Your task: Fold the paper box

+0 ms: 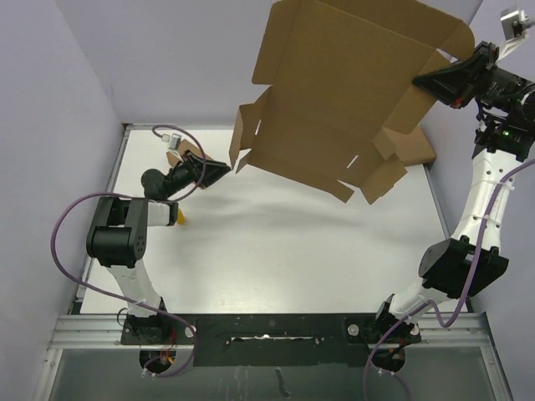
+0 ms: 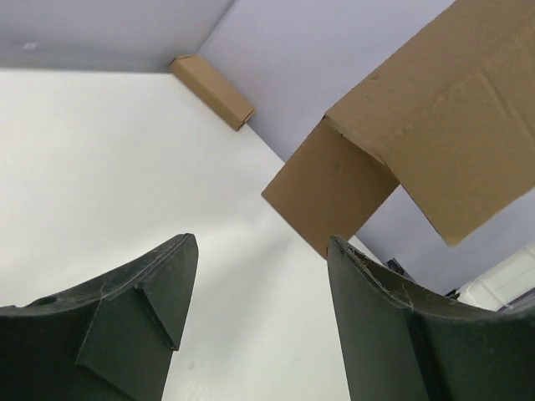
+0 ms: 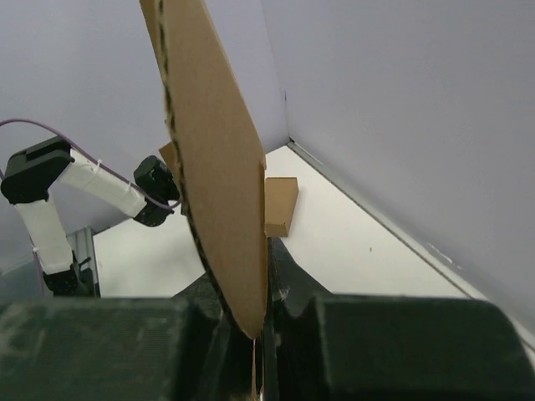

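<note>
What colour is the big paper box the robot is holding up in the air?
The paper box is plain brown all over; the top view shows it best.

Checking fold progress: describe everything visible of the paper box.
The paper box is a plain brown corrugated cardboard die-cut sheet, mostly flat, with flaps, tabs and small slits; its left flaps are bent. It hangs tilted above the table, its right edge pinched by the shut right gripper. The open left gripper sits near its left flap, apparently not touching.
</note>
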Available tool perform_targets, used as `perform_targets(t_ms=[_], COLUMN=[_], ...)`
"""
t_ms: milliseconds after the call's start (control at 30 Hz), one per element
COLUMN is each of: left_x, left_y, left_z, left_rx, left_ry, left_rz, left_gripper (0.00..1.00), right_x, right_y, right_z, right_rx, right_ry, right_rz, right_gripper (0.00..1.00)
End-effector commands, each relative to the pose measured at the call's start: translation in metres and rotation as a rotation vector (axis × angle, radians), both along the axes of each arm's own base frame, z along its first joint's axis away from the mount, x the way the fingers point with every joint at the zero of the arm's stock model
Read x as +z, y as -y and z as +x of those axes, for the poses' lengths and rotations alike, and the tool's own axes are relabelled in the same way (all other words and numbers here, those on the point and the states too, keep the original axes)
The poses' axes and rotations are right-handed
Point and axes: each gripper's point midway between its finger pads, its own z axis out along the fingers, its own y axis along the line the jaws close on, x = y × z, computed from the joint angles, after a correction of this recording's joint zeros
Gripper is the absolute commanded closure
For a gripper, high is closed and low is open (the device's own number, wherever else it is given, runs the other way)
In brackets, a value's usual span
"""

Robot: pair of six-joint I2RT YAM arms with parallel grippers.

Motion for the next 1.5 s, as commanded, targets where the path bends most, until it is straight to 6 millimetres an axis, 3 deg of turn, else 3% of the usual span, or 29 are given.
perform_targets(t_ms=[0, 300, 533, 733, 867, 967, 1167, 1233, 1467], left_x=[0.027, 0.005, -0.014, -0.036, -0.047, -0.055, -0.067, -0.073, -0.113], left_y=[-0.026, -0.045, -0.065, -0.052, -0.015, 0.004, 0.023, 0.025, -0.004], left_z=[-0.034, -0.068, -0.064, -0.066, -0.063, -0.049, -0.016, -0.009, 0.007], left_rx=[0.046, 0.193, 0.361, 0.348, 0.318, 0.309, 0.312, 0.340, 0.494], left_ry=[0.039, -0.058, -0.239, -0.322, -0.214, -0.143, -0.185, -0.186, -0.243], left_rz=[-0.037, 0.015, 0.227, 0.309, 0.391, 0.417, 0.431, 0.490, 0.640], left_gripper=[0.38, 0.41, 0.40, 0.41, 0.41, 0.42, 0.58, 0.63, 0.89], right_x=[-0.016, -0.092, -0.181, -0.232, -0.249, -0.255, -0.269, -0.272, -0.280], right_y=[0.005, 0.002, 0.016, 0.029, 0.037, 0.043, 0.046, 0.047, 0.048], right_z=[0.010, 0.031, 0.056, 0.067, 0.073, 0.076, 0.078, 0.077, 0.078], right_rx=[-0.037, -0.050, -0.161, -0.238, -0.272, -0.287, -0.294, -0.295, -0.287], right_ry=[-0.036, -0.280, -0.488, -0.524, -0.524, -0.523, -0.511, -0.509, -0.504], right_rz=[0.063, 0.175, 0.190, 0.097, 0.058, 0.050, 0.023, 0.019, 0.026], right_gripper=[1.00, 1.00, 1.00, 1.00, 1.00, 1.00, 1.00, 1.00, 1.00])
